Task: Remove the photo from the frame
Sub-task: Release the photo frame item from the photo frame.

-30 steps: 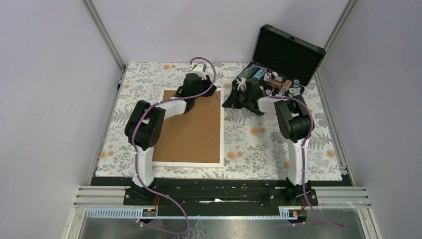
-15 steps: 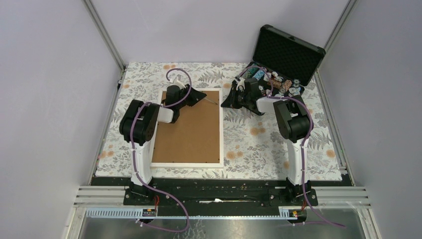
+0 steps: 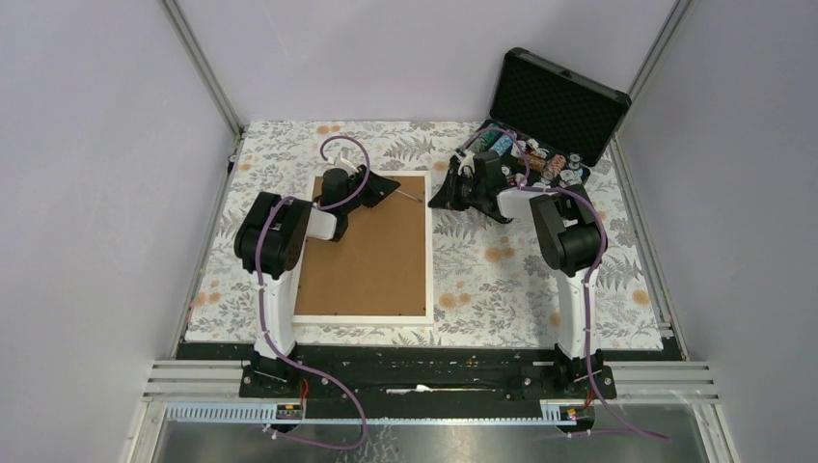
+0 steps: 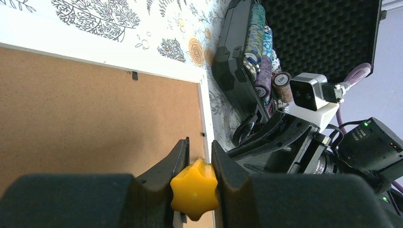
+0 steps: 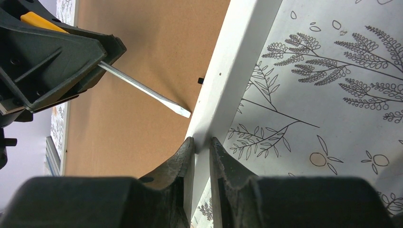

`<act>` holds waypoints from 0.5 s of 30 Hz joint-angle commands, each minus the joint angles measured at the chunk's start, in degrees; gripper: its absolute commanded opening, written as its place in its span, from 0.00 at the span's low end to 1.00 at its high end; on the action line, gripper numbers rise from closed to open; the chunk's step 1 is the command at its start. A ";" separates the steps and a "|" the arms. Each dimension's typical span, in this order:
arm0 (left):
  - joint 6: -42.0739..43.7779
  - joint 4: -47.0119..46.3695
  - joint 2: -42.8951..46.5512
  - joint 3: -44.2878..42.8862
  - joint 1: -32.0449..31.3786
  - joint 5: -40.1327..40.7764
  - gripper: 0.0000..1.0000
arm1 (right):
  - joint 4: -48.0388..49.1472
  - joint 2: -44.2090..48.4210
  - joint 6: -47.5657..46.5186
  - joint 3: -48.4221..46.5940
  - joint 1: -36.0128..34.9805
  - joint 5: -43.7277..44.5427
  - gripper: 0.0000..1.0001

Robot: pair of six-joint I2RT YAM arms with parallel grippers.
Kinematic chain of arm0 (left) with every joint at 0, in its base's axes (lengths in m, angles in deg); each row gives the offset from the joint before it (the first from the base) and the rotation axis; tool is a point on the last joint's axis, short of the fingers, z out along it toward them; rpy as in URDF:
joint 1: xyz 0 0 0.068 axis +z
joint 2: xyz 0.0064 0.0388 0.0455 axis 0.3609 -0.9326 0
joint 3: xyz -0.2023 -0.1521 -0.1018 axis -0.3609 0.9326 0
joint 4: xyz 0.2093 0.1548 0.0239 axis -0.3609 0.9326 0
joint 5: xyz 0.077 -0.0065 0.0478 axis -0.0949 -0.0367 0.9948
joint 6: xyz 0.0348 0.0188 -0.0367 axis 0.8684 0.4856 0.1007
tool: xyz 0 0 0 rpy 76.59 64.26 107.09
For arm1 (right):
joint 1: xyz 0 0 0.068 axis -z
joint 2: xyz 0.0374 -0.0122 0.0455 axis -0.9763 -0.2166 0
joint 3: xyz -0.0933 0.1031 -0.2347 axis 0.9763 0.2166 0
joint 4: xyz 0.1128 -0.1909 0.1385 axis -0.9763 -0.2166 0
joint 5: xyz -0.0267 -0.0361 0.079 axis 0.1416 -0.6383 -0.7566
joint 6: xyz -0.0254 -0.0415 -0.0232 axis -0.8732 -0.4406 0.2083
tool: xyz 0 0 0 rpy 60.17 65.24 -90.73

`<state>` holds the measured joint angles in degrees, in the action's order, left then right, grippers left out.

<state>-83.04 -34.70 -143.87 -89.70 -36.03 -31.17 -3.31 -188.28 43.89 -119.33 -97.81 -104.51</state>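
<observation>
The frame (image 3: pixel 362 256) lies back up on the left half of the table (image 3: pixel 502 280), its brown board showing, so the photo cannot be seen. The left pincer (image 4: pixel 198 151) grips the yellow handle of a screwdriver (image 5: pixel 142 88), whose blade tip sits at the inner edge of the frame's right white border, near the far corner. The right pincer (image 5: pixel 202 142) is narrow, nipping that border's edge. An open black case (image 3: pixel 555 96) stands at the far right.

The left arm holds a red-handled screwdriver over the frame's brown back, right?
No, the screwdriver handle is yellow, not red, as the left wrist view shows. The left end effector does hold it over the brown back of the frame.
</observation>
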 commanded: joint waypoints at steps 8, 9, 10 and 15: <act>5.65 0.96 8.77 1.50 2.69 -6.15 0.00 | -8.78 5.97 -14.74 1.84 -1.81 -0.75 0.57; 5.54 2.19 11.05 2.46 3.07 -7.57 0.00 | -10.96 8.80 -20.30 1.75 -1.86 -1.56 0.64; 5.02 3.09 13.34 3.44 3.41 -8.82 0.00 | -12.09 11.70 -23.50 1.84 -2.02 -2.06 0.69; 0.92 4.56 22.57 8.21 3.72 -12.87 0.00 | -23.60 20.37 -38.12 -1.09 -6.20 -4.50 0.78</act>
<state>-80.25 -28.56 -129.49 -83.48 -32.40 -38.49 -16.46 -177.02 21.99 -117.23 -99.82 -106.67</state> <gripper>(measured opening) 0.235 0.772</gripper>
